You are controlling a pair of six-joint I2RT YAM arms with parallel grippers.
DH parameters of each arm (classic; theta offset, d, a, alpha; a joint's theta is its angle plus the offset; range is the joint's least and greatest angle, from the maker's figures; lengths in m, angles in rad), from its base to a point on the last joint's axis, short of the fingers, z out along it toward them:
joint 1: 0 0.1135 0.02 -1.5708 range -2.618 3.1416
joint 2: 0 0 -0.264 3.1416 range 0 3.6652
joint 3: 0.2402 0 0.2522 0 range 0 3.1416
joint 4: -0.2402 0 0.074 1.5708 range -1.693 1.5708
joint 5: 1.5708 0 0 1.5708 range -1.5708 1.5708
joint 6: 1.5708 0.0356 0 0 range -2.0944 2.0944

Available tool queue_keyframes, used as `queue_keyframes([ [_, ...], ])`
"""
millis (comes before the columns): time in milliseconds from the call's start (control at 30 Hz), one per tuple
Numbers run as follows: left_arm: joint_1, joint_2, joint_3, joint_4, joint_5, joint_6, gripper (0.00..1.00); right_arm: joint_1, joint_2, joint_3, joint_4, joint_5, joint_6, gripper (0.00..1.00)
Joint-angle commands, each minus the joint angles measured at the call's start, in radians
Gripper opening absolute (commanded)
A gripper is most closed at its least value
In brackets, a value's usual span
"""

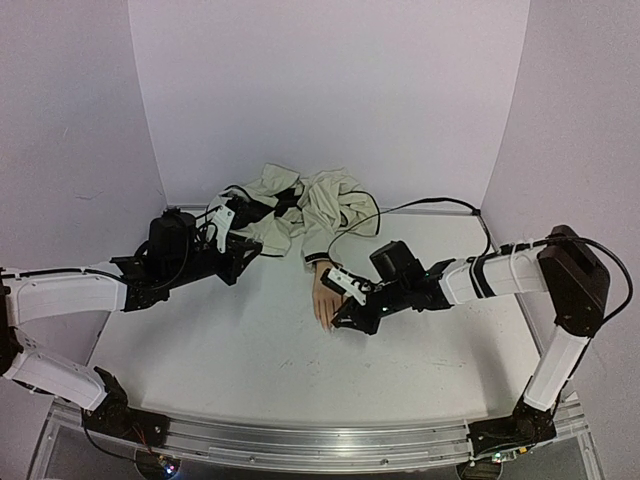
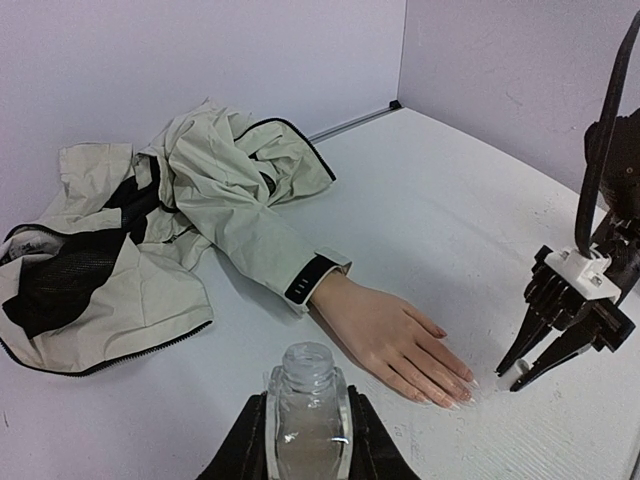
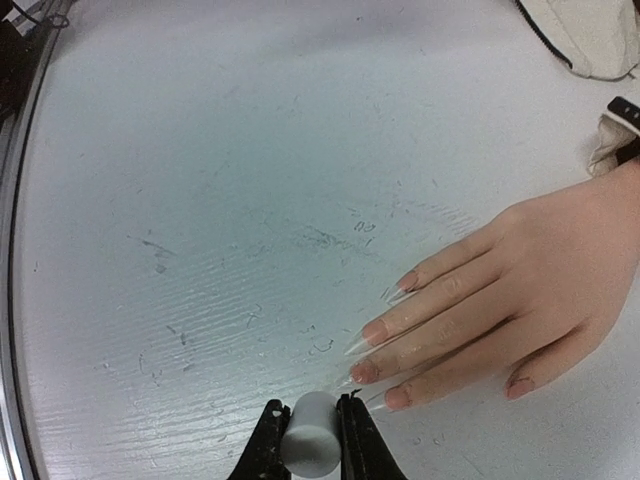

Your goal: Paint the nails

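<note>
Nails [image 3: 372, 333] pale, pointed — left end effector [image 2: 307, 447] clamps open bottle [image 2: 307, 395]; right end effector [image 3: 308, 452] clamps white cap [image 3: 313, 425], partly cut off.

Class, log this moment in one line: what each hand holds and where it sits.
left hand: shut on open bottle | right hand: shut on white cap, beside nails | mannequin hand: flat on table

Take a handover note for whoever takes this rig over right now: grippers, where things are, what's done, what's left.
Left gripper: shut on the open clear bottle, upright, apart from the mannequin hand.
Right gripper: shut on the white cap, low by the fingertips.
Mannequin hand lies palm down on the table, cream sleeve behind it.
Done: cap off the bottle.
Left: the nails; cannot tell whether any carries paint yet.
</note>
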Motion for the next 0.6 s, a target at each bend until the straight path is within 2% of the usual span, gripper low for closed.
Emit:
queue_keyframes([
  [0, 0.006, -0.022, 0.022, 0.07, 0.015, -0.012, 0.0, 0.003, -0.042, -0.004, 0.05, 0.035, 0.023, 0.0],
  [567, 0.006, -0.016, 0.022, 0.071, 0.015, -0.01, 0.0, 0.004, 0.019, 0.027, 0.052, 0.061, 0.026, 0.0],
])
